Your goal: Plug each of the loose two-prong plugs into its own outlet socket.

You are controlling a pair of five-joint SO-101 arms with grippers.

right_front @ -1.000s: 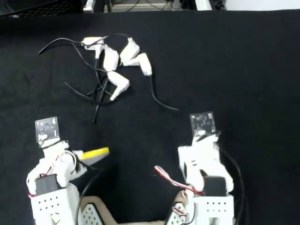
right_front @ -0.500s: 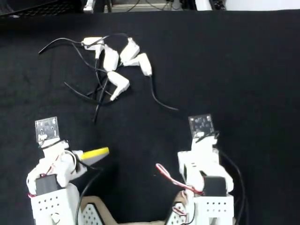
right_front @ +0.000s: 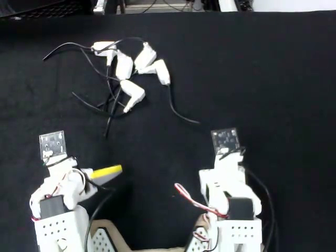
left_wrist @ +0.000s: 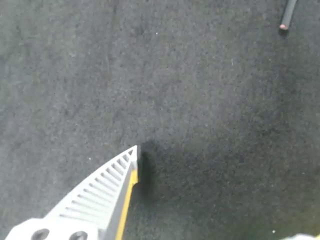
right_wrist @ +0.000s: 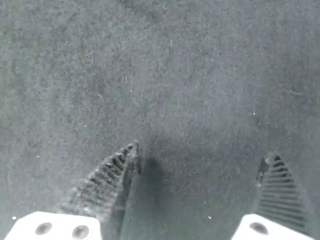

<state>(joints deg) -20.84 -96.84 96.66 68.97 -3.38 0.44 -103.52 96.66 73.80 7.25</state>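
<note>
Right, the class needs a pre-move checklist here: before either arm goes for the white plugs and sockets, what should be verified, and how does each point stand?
1. White plugs and sockets in sight: ok, heaped on the table's far side, toward the left arm's side.
2. Black cables untangled: not ok, they cross one another.
3. Right gripper open and empty: ok, over bare cloth.
4. Left gripper open: ok, jaws wide apart.
5. Plug told from socket: cannot tell.
6. Any pair already joined: cannot tell.
</note>
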